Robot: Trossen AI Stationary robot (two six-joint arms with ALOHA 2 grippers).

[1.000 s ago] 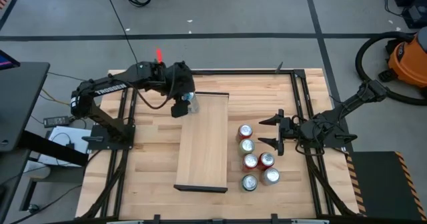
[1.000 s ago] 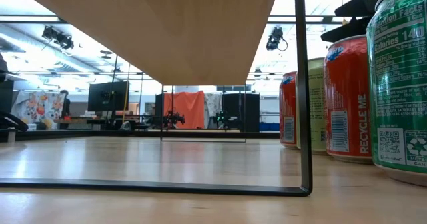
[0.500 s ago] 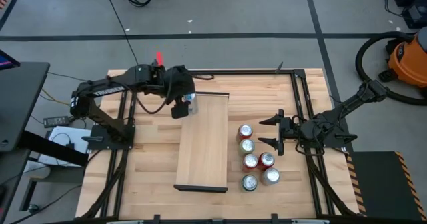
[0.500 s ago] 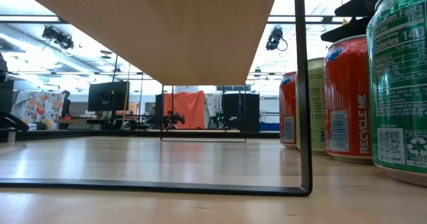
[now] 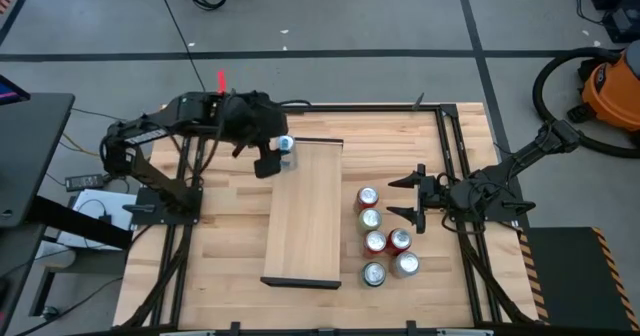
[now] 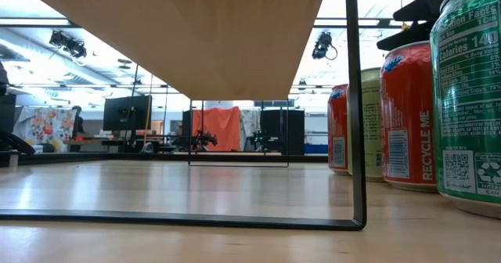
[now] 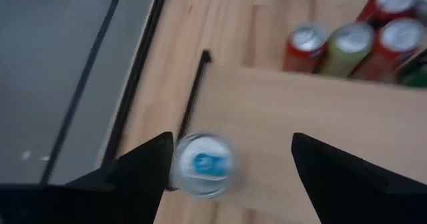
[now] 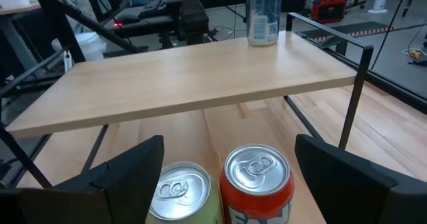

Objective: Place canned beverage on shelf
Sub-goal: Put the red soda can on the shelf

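A silver can with a blue top stands upright on the shelf, at its far left corner. In the left wrist view the can shows from above on the shelf. My left gripper hovers open just left of and above the can; its fingers stand apart on either side without touching it. My right gripper waits open beside the cans on the table to the shelf's right, over a green can and a red can.
Several cans stand in a cluster on the slatted tabletop right of the shelf, and show close up in the low view. The shelf rests on thin dark metal legs. Black frame rails edge the table.
My left arm has risen and drawn back toward the table's left edge, away from the blue-topped can. The can stays upright at the shelf's far left corner, and its top now shows clear of the gripper. My right arm has kept still.
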